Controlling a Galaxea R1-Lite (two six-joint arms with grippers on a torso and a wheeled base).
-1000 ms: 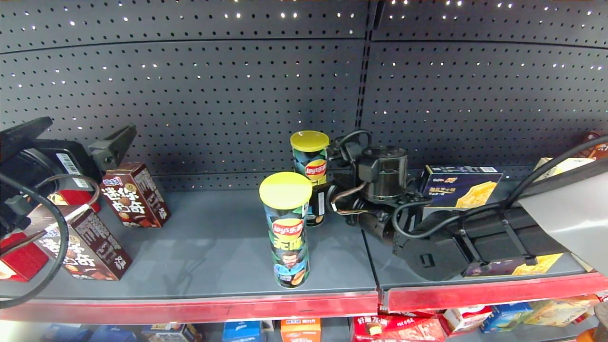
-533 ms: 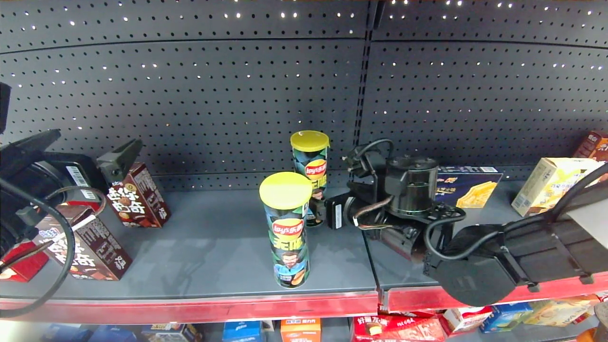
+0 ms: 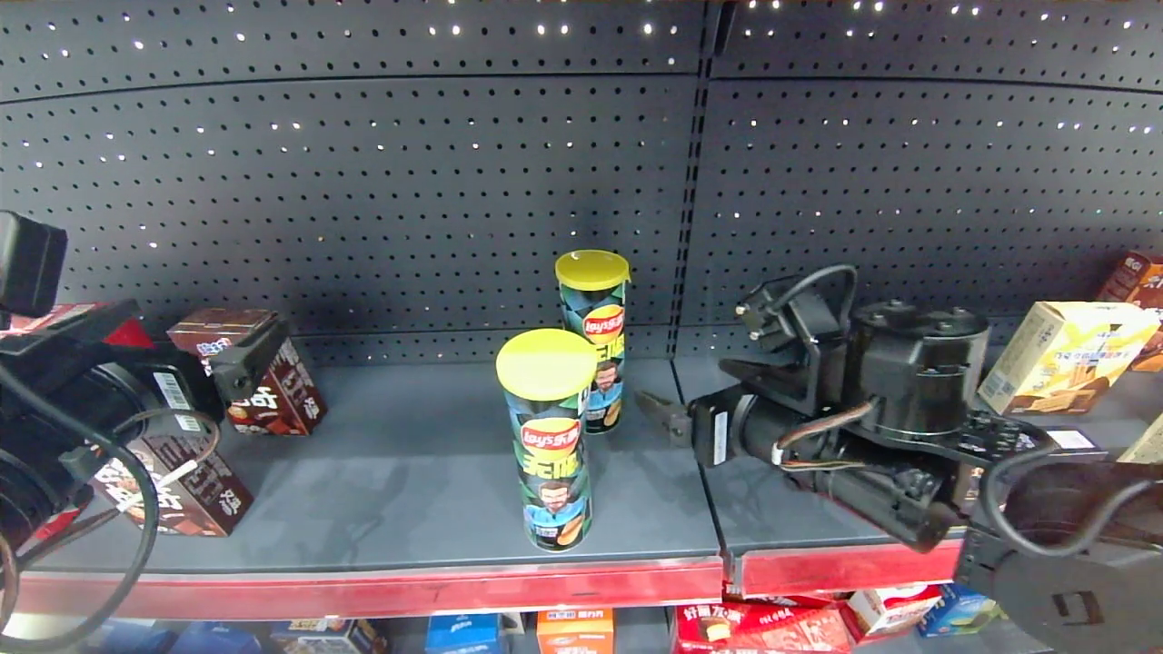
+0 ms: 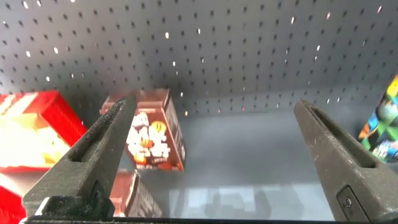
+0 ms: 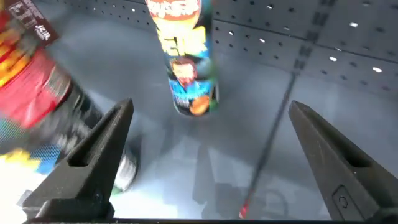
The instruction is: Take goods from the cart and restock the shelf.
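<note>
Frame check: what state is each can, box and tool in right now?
front chip can: upright, yellow lid on.
rear chip can: upright, yellow lid on.
left tool: open, holding nothing.
right tool: open, holding nothing.
rear brown box: standing, closed.
yellow box: closed, sitting at a tilt.

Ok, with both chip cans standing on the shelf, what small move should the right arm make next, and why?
Probably draw the right claw straight back off the grey metal shelf. Its jaws stand open and empty, clear of the front yellow-lidded chip can and the rear yellow-lidded chip can, both upright, so another item is needed.
</note>
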